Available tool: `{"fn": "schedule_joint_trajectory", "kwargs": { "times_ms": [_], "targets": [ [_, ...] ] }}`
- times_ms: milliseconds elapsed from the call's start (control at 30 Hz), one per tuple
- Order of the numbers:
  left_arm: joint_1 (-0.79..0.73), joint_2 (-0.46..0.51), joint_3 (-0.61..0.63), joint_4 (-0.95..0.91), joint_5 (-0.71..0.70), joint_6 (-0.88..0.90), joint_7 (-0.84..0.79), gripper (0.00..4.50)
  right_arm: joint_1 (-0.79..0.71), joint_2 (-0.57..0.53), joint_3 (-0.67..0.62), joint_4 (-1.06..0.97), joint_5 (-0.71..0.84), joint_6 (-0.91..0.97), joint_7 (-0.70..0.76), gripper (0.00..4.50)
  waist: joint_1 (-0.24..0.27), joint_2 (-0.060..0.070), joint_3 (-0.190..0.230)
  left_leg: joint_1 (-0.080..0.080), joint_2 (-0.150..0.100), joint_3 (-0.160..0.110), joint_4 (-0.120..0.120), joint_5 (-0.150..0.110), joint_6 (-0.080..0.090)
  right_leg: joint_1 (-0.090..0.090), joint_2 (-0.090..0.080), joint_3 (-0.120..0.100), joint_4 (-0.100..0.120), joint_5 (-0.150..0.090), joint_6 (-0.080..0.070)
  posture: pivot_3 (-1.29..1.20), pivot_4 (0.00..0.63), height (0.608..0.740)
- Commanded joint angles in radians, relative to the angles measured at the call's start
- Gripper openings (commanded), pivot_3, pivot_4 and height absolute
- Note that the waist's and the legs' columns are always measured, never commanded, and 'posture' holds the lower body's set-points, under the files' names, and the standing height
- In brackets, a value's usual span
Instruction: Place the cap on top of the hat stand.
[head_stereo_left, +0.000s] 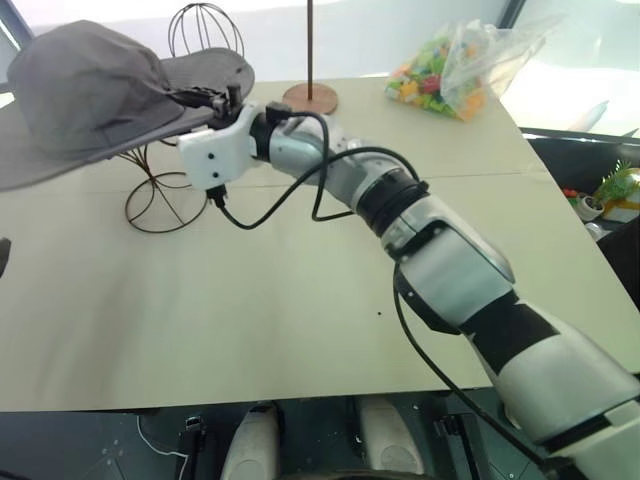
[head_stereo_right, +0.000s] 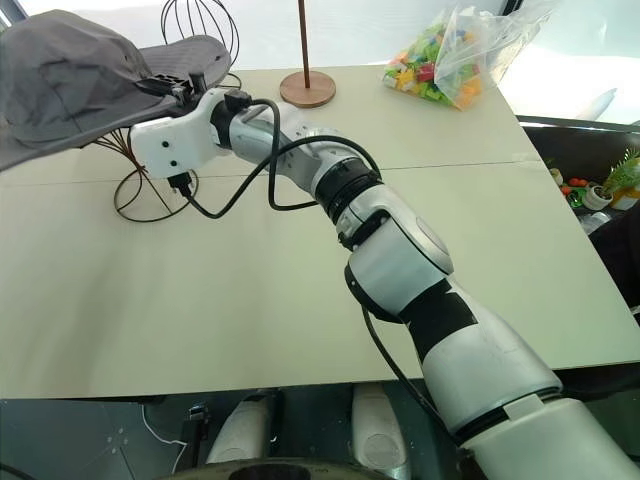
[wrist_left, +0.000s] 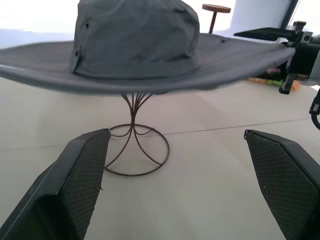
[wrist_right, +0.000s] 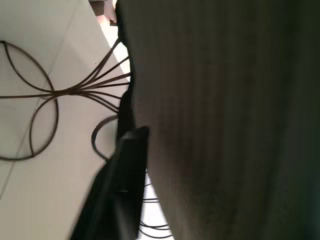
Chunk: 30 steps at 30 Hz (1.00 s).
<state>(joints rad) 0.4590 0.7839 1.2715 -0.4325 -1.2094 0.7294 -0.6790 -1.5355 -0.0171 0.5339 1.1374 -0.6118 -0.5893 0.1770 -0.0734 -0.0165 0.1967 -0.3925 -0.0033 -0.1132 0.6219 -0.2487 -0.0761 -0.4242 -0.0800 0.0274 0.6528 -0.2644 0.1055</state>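
I'm releasing: cap (head_stereo_left: 85, 95) is sitting on the hat stand (head_stereo_left: 160, 195); right hand (head_stereo_left: 208, 99) is at its brim, fingers parting; left hand (wrist_left: 175, 185) is open, empty; next I'm backing out without dragging the brim.

Bright daylight washes out the background behind my cap (head_stereo_left: 85, 95); its brim's underside is dark and blurred, and the surface (head_stereo_left: 300, 300) below is evenly lit.

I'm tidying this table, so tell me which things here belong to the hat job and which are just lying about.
Part of the job:
- cap, sitting on the stand
- hat stand
- right gripper, at the cap's brim

Just lying about:
- smaller wire head cage
- pole on a wooden disc
- bag of colourful pieces
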Motion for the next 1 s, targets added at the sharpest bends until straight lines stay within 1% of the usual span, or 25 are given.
{"fn": "schedule_joint_trajectory", "kwargs": {
  "times_ms": [33,200,367,500,600,667,733,800,833,867,900,933,1000],
  "targets": [
    [0.002,0.009,0.022,-0.003,-0.002,-0.023,-0.004,4.50,-0.006,0.003,-0.007,-0.052,-0.004,-0.009,-0.030,4.45,0.000,0.000,0.000,0.000,0.000,0.000,0.000,0.000,0.000,0.000,0.000,0.000,0.000,0.000,0.000,0.00,0.150,0.740],
    [-0.009,0.027,0.012,0.009,0.000,-0.019,-0.006,4.50,0.031,-0.029,0.024,-0.090,-0.059,-0.011,-0.078,4.45,0.000,0.000,0.000,0.000,0.000,0.000,0.000,0.000,0.000,0.000,0.000,0.000,0.000,0.000,0.000,0.00,0.150,0.740],
    [-0.012,0.039,-0.006,0.022,0.009,-0.012,-0.018,4.50,0.110,-0.091,0.031,-0.188,-0.081,-0.012,-0.072,4.45,0.002,0.000,0.000,0.000,0.000,0.000,0.000,0.000,0.000,0.000,0.000,0.000,0.000,0.000,0.000,0.00,0.150,0.740],
    [-0.011,0.047,-0.013,0.032,0.012,-0.007,-0.029,4.50,0.186,-0.186,-0.009,-0.361,-0.040,-0.011,0.014,4.45,0.003,0.000,0.000,0.000,0.000,0.000,0.001,0.000,0.000,0.000,0.000,0.000,0.000,0.000,0.000,0.00,0.150,0.740],
    [-0.013,0.058,-0.035,0.051,0.038,-0.012,-0.046,4.50,0.282,-0.322,-0.066,-0.595,0.050,-0.049,0.130,4.45,0.006,0.000,0.000,0.000,0.000,0.000,0.000,0.000,0.000,0.000,0.000,0.000,0.000,0.000,0.000,0.00,0.150,0.740],
    [-0.019,0.061,-0.048,0.066,0.053,-0.015,-0.053,4.50,0.338,-0.388,-0.102,-0.713,0.109,-0.043,0.198,4.45,0.004,-0.001,0.000,0.000,0.000,0.000,0.000,0.000,0.000,0.001,0.000,0.000,-0.001,0.000,0.000,0.00,0.150,0.740],
    [-0.017,0.061,-0.065,0.078,0.082,-0.020,-0.065,4.50,0.402,-0.462,-0.148,-0.818,0.262,-0.024,0.325,4.45,0.004,-0.001,0.000,0.000,0.000,0.000,0.001,0.000,0.000,0.002,0.000,0.000,-0.001,0.000,0.000,0.00,0.150,0.740],
    [-0.011,0.056,-0.075,0.085,0.109,-0.027,-0.080,4.50,0.451,-0.520,-0.191,-0.895,0.429,0.055,0.472,4.45,0.001,-0.001,0.000,0.001,0.000,0.000,0.001,0.000,0.000,0.003,0.000,0.000,-0.001,0.000,0.000,0.00,0.150,0.740],
    [-0.005,0.050,-0.075,0.088,0.120,-0.030,-0.090,4.50,0.466,-0.562,-0.233,-0.917,0.556,0.158,0.587,4.45,0.002,-0.001,0.000,0.001,0.000,0.000,0.001,0.000,0.000,0.003,0.000,0.000,-0.001,0.000,0.000,0.00,0.150,0.740],
    [-0.002,0.047,-0.075,0.090,0.129,-0.032,-0.098,4.50,0.477,-0.592,-0.263,-0.934,0.648,0.237,0.670,4.45,0.002,-0.001,0.000,0.001,0.000,0.000,0.001,0.000,0.000,0.003,0.000,0.000,-0.001,0.000,0.000,0.00,0.150,0.740],
    [0.000,0.041,-0.068,0.096,0.133,-0.036,-0.105,4.50,0.475,-0.636,-0.302,-0.941,0.764,0.379,0.784,4.45,0.004,-0.001,0.000,0.001,0.000,0.000,0.001,0.000,0.000,0.003,0.000,0.000,-0.001,0.000,0.000,0.00,0.150,0.740],
    [0.001,0.037,-0.063,0.100,0.136,-0.039,-0.109,4.50,0.472,-0.664,-0.327,-0.947,0.836,0.478,0.856,4.45,0.005,0.000,0.000,0.002,0.000,0.000,0.001,0.000,0.000,0.004,0.000,0.000,-0.001,0.000,0.000,0.00,0.150,0.740],
    [0.004,0.027,-0.048,0.107,0.141,-0.051,-0.119,4.50,0.411,-0.711,-0.407,-0.911,1.004,0.739,0.974,4.45,0.008,0.000,0.000,0.002,0.000,0.000,0.002,0.000,0.000,0.005,-0.001,0.000,-0.001,0.000,0.000,0.00,0.150,0.740]
  ]
}}
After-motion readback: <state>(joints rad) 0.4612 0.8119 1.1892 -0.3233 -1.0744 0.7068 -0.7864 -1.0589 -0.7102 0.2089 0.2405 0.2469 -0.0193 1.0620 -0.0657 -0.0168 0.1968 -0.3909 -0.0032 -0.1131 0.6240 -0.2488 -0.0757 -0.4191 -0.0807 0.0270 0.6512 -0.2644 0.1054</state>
